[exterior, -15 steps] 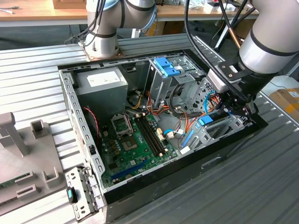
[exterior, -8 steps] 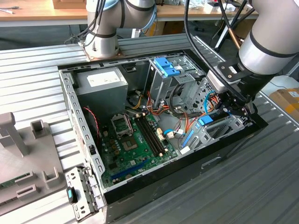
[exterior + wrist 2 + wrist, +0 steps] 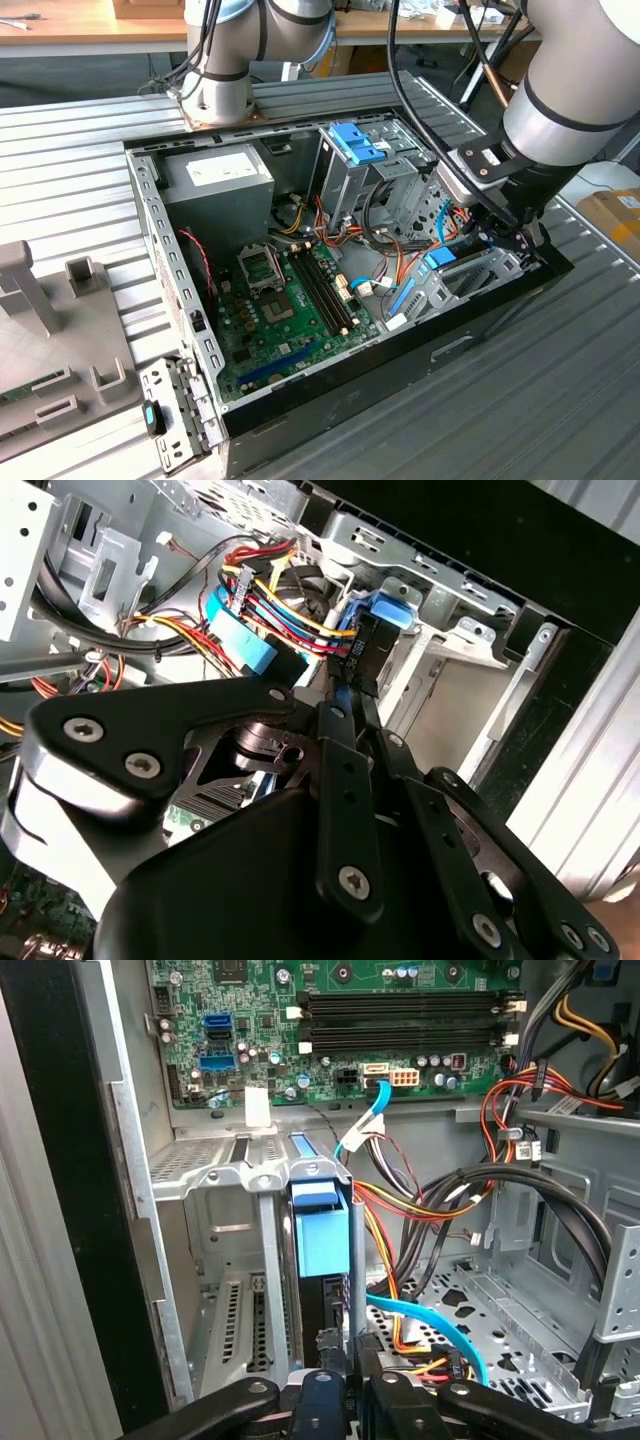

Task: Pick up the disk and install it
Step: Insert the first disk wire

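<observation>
Pinching the disk (image 3: 322, 1240) by its end with the gripper (image 3: 343, 1348), blue carrier slotted upright inside the metal drive bay (image 3: 215, 1175) of the open computer case (image 3: 400, 352)

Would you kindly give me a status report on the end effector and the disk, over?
End effector shut on disk. Disk in bay slot, blue end showing. Cables close alongside, none across slot.

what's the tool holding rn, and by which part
The disk, pinched across its thin dark end nearest the tool; its blue-framed end sits in the metal drive bay.
</observation>
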